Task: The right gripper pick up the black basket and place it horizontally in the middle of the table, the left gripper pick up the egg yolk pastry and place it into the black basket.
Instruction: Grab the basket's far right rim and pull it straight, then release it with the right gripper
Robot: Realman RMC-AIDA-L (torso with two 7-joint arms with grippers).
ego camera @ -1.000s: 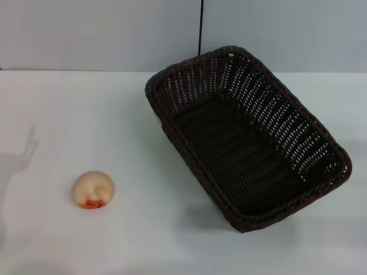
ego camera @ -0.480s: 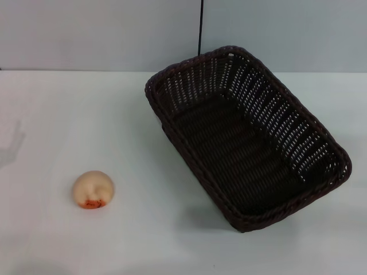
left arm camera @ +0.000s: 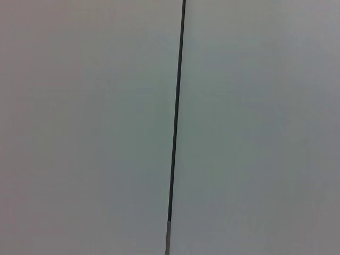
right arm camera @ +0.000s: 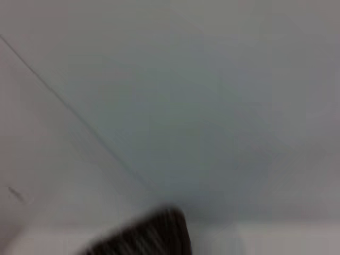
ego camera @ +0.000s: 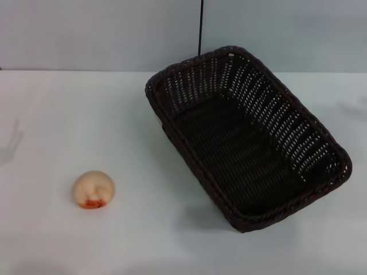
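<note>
The black basket (ego camera: pixel 248 137) lies on the white table (ego camera: pixel 86 114) right of centre, set at a slant with one corner toward the back wall. It is empty. A blurred dark edge of it shows in the right wrist view (right arm camera: pixel 154 234). The egg yolk pastry (ego camera: pixel 93 189) sits alone at the front left, its orange-red patch facing the front edge. Neither gripper shows in any view. The left wrist view shows only the wall.
A pale grey wall runs behind the table, with a thin black vertical line (ego camera: pixel 200 26) down it, also in the left wrist view (left arm camera: pixel 176 117). Faint shadows fall on the table's left (ego camera: pixel 11 143) and right (ego camera: pixel 352 106) edges.
The shadow at the table's left edge has shrunk and slid outward. A faint shadow has appeared at the right edge. Basket and pastry have not moved.
</note>
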